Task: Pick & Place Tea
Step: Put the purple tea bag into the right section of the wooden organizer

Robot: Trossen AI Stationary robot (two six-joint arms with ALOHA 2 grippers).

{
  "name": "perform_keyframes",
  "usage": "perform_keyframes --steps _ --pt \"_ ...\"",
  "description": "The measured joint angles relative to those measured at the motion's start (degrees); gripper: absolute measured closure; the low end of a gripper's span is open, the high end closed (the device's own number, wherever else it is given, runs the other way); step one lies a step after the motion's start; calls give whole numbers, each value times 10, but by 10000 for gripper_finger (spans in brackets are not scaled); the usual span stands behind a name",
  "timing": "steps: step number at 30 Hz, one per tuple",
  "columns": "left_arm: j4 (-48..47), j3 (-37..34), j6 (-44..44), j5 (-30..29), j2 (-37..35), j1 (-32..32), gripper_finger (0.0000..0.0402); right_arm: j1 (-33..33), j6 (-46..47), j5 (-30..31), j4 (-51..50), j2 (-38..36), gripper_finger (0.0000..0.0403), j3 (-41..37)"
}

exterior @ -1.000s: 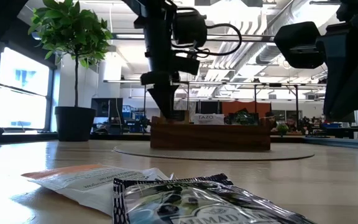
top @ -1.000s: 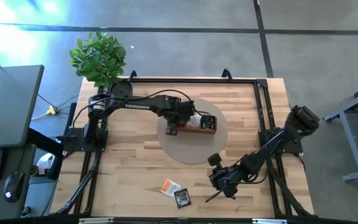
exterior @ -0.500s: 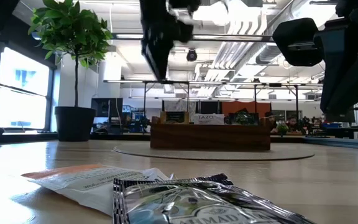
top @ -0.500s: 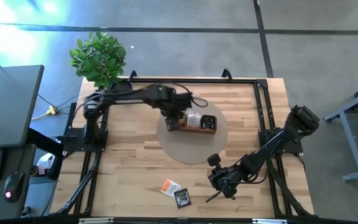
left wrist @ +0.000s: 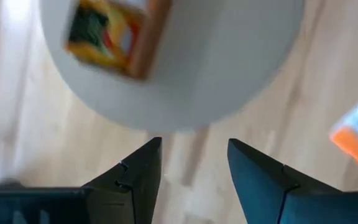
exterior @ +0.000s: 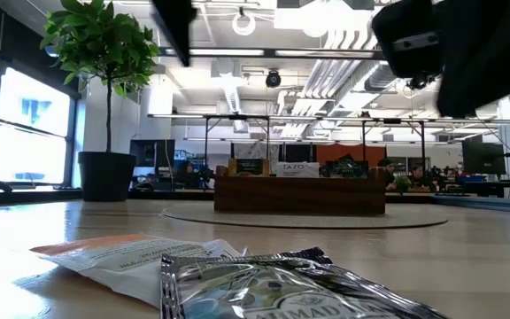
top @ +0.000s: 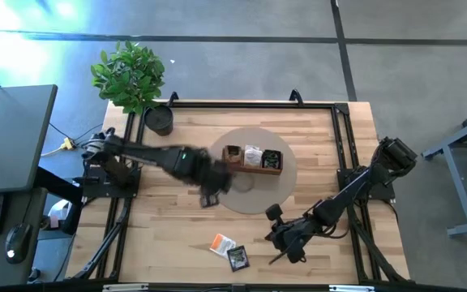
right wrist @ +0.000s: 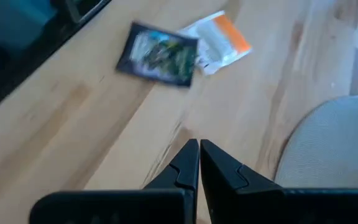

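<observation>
Low view, nearest the lens: a black tea packet [exterior: 290, 285] lies flat on the wooden table [exterior: 467, 257], overlapping the edge of a white-and-orange packet [exterior: 122, 254] just behind it. Farther off, the wooden tray [exterior: 299, 193] sits on the round grey mat [exterior: 414, 216] with packets standing upright in its compartments — the middle white one's label reads "TAZO". The arms show here only as dark shapes cut off by the top edge. From above, the right gripper [top: 284, 243] hangs low over the near right part of the table, just beside the two loose packets; its wrist view shows the fingers [right wrist: 188, 163] pressed together with nothing between them, pointing toward the black packet and the white-and-orange one. The left gripper [top: 209, 197] is stretched out high over the near left edge of the mat, its outline smeared; its fingers [left wrist: 143, 163] stand partly open and empty, with bare wood and the mat edge below. A second ago this arm was reaching down at the tray's left end — it has since pulled away toward the near side of the table, jaws partly open. The right arm has barely shifted. A potted plant [top: 130, 75] stands at the far left corner.
</observation>
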Motion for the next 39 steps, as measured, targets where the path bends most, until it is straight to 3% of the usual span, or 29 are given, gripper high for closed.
perform_keyframes --steps 5,9,14,19,21,28,39 --pt "20 -85 -98 -21 -44 -75 222 -28 21 -45 58 8 380 0" --pt "102 -181 -175 -31 -81 -121 222 -55 35 -100 146 43 344 1" --pt "368 -306 -167 12 -109 -174 222 -78 84 -139 238 105 285 1" --pt "664 -404 -153 29 -90 -202 222 -85 136 -156 315 177 240 1" --pt "722 -429 -155 29 -71 -207 222 -85 164 -162 334 202 231 1" --pt "803 -439 -162 61 -8 -213 222 -91 188 -164 377 244 227 3" --pt "983 -421 -30 117 103 -219 222 -103 189 -197 388 246 226 2"
